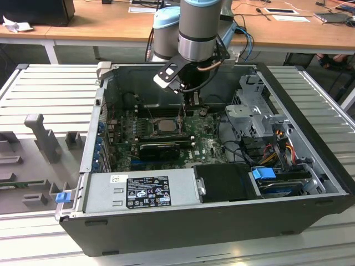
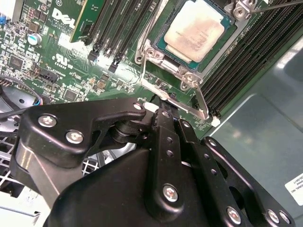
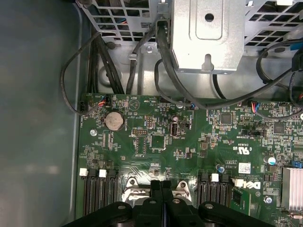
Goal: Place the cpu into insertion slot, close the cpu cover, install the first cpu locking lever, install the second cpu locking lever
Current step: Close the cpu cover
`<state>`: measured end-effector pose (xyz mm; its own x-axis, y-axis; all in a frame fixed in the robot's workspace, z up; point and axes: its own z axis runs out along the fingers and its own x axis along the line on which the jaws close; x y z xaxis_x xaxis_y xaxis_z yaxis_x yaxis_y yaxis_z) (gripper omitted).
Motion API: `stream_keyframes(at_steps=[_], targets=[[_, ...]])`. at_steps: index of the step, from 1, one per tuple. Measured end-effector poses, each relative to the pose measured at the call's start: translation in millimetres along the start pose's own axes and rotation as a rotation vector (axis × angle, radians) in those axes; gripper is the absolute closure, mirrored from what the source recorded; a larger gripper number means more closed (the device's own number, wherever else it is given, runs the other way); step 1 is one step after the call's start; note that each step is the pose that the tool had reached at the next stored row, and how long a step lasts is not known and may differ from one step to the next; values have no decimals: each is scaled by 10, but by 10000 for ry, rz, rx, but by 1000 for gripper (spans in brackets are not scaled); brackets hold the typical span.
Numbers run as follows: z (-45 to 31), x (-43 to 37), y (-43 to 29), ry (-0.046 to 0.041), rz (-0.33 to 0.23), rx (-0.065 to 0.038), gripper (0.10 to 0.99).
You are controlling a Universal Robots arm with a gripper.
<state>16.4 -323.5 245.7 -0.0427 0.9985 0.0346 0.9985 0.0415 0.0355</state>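
The cpu point(image 2: 194, 29) lies flat in the insertion slot point(image 1: 164, 125) on the green motherboard point(image 3: 189, 142), its pale face showing. The silver cpu cover point(image 2: 189, 75) stands open on its hinge at the socket's side. The raised cover reaches from the socket to my fingertips. Beside its flat silver edge is a memory slot's white latch. My gripper point(image 2: 163, 111) is shut, its black fingers point(image 3: 156, 189) pressed together right at the socket's edge. In the exterior view the gripper point(image 1: 193, 104) hangs just past the socket toward the case's far wall.
Long black memory slots point(image 2: 236, 61) flank the socket on both sides. A metal drive cage point(image 1: 256, 111) and cable bundles point(image 3: 161, 71) stand at the exterior view's right. The power supply point(image 1: 144, 188) fills the case's near side. The case walls point(image 1: 310, 127) enclose the board.
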Motion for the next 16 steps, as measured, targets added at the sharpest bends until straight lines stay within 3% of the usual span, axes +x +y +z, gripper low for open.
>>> stream_keyframes(at_steps=[16], targets=[[-3, 4, -86, 0, 0, 0, 980]])
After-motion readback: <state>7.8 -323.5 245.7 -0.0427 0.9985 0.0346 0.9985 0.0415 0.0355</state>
